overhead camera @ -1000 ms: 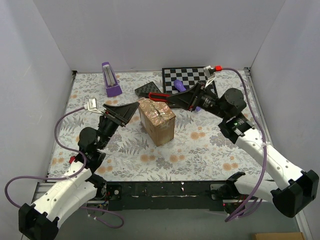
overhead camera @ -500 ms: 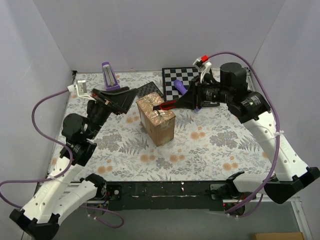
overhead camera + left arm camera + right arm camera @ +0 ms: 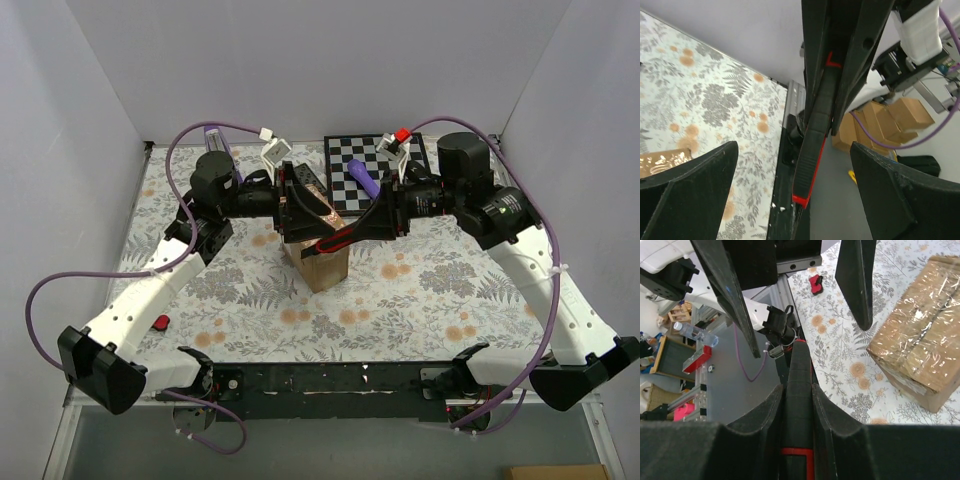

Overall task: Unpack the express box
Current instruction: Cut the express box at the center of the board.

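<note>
1. I have both arms meeting over the express box (image 3: 322,262), a brown carton standing on the floral table (image 3: 420,300) near its middle, just in front of the chessboard (image 3: 378,152).
2. The right gripper (image 3: 372,222) is clamped on a slim black-and-red cutter (image 3: 338,239), which sits squeezed between its fingers in the right wrist view. The tool is held nearly level, high above the carton, and points between the left gripper's open fingers.
3. The left gripper (image 3: 303,212) hangs spread wide above the carton's top with nothing in it. From its own camera the cutter runs between its two fingers (image 3: 695,185). I judge it is placed to steady the box or take the tool; which one, I cannot say.
4. The box is the only carton on the table. Glossy clear tape (image 3: 920,335) covers its closed flaps, so its contents are hidden and unpacking has not begun.
5. A purple item (image 3: 361,178) lies on the chessboard, and a small red piece (image 3: 160,322) lies on the table by the left arm.
</note>
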`<act>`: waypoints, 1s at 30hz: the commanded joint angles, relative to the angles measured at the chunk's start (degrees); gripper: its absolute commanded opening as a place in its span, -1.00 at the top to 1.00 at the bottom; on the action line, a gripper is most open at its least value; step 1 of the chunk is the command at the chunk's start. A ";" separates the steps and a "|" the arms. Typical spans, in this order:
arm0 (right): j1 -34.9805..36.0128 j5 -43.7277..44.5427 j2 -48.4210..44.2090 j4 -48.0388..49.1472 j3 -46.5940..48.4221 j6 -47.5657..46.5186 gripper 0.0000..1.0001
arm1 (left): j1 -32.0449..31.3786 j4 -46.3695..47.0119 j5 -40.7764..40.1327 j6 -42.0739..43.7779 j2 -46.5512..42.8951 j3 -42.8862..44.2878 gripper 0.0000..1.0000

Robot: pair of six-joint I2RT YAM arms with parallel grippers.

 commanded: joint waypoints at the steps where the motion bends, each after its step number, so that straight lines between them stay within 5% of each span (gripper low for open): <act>1: -0.02 -5.58 -0.96 6.22 -0.30 1.30 0.97 | 0.16 -6.05 7.60 5.09 -2.26 0.05 -0.82; 8: 0.16 -5.76 0.54 7.01 0.67 2.10 0.97 | 0.08 -6.84 10.06 6.06 -2.35 -1.97 -0.43; 16: 1.47 -5.06 2.73 6.92 3.31 2.36 0.97 | -0.10 -7.81 10.41 6.76 -1.29 -1.54 -0.25; 20: 1.74 -4.62 3.26 7.01 3.14 2.53 0.97 | -0.19 -7.72 10.85 7.03 -0.94 -1.27 0.38; 22: 1.91 -4.62 3.35 7.62 2.70 2.62 0.97 | -0.28 -7.72 10.85 7.11 -0.85 -1.53 0.51; 25: 2.00 -4.62 3.44 7.89 2.43 2.71 0.97 | -0.19 -7.28 11.20 6.85 -0.67 -2.32 0.47; 30: 2.00 -4.71 3.70 8.06 2.87 2.89 0.97 | -0.89 -7.02 11.73 6.67 -0.23 -2.50 0.04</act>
